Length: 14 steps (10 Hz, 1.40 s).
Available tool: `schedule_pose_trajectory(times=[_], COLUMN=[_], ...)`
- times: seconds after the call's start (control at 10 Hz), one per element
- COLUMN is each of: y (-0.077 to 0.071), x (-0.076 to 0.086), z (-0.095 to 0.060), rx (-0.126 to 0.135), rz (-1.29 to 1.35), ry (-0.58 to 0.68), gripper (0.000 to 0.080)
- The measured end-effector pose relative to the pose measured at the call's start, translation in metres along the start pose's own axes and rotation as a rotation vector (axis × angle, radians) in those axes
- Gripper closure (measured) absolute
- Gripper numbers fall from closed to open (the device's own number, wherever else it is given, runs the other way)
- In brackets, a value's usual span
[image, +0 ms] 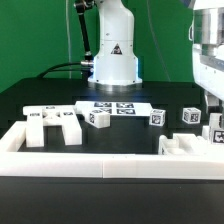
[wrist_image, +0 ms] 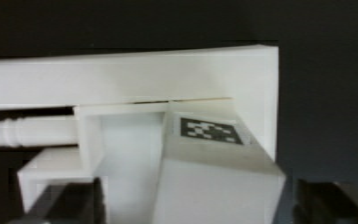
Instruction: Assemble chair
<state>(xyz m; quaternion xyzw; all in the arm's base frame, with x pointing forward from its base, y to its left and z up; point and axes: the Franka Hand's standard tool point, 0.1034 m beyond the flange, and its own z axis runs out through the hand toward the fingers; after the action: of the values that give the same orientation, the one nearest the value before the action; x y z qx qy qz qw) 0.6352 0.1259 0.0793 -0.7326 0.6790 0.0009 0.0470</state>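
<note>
In the exterior view, the robot base [image: 113, 55] stands at the upper centre, behind the marker board [image: 112, 106]. A small block [image: 98, 118] lies just beside the board's front left corner. The large chair part [image: 50, 125] lies at middle left. A second block [image: 156, 116] and a third block [image: 190, 116] lie apart at middle right. At lower right, a low chair piece [image: 188, 146] lies just behind the border rail [image: 100, 165], which crosses the lower frame.

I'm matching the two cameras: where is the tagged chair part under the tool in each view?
Exterior view: the chair part sits at the exterior view's right edge, below the tool.
Wrist view: it fills the centre, tag showing.
Shared landmark: the tool over it.
</note>
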Motion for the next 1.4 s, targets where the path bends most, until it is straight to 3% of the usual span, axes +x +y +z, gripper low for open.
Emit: schedule_pose_trajectory(times=[0.5,1.4], y=[0.0006,-0.0015], x=[0.0003,0.0029], z=[0.0033,0.0024], rx=[0.001,-0.033], rz=[-0.401,-1.201], ry=[0.008,0.056], gripper=[0.0151,0.0151])
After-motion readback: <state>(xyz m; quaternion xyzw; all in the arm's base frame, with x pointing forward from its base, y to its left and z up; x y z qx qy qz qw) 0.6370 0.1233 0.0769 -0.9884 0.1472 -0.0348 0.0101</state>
